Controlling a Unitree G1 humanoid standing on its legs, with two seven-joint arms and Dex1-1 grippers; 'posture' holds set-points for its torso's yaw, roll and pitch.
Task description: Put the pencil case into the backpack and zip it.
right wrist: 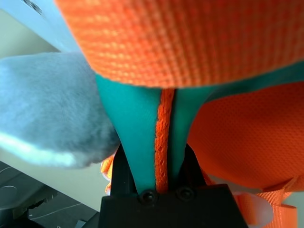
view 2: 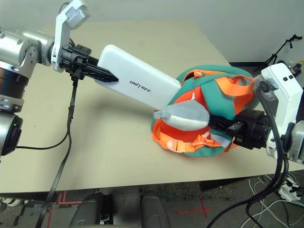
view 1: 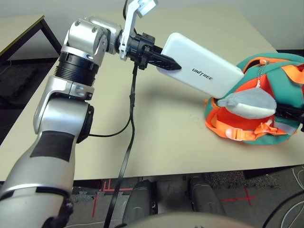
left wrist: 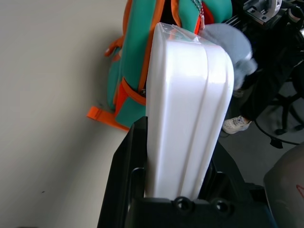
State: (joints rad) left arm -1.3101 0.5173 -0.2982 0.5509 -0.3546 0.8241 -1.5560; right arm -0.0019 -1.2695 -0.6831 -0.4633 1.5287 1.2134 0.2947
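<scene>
On the beige table (view 2: 118, 142), at its right-hand side, your backpack (view 2: 209, 102) is the biggest thing in play: teal and orange, lying slumped with its orange straps splayed toward you and its opening turned up and toward the left. Your right gripper (view 2: 227, 127) has its fingers pinched on a fold of the teal fabric with orange piping, near the bag's lower side. I judge that hold is there to keep the bag from sliding and the mouth from collapsing as the case is pushed in.

Next in size, the pencil case (view 1: 202, 64) is in the air, slanting down toward the right, its far end right at the bag's opening, with the lettering facing up. Your left gripper (view 1: 164, 61) clamps its near end, one black finger on each flat face, so the length leads into the bag. The case looks not yet inside, and the zipper remains undone.

The plush shark (view 2: 183, 116) hangs on a bead chain (view 2: 194, 90) just below the case's tip and may snag it.

A black cable (view 1: 130, 142) droops from your left wrist across the table. Beyond the table's front edge the floor shows red tape marks (view 2: 202, 209) and loose wires (view 2: 280, 190); a second table (view 1: 21, 28) stands at the far left.
</scene>
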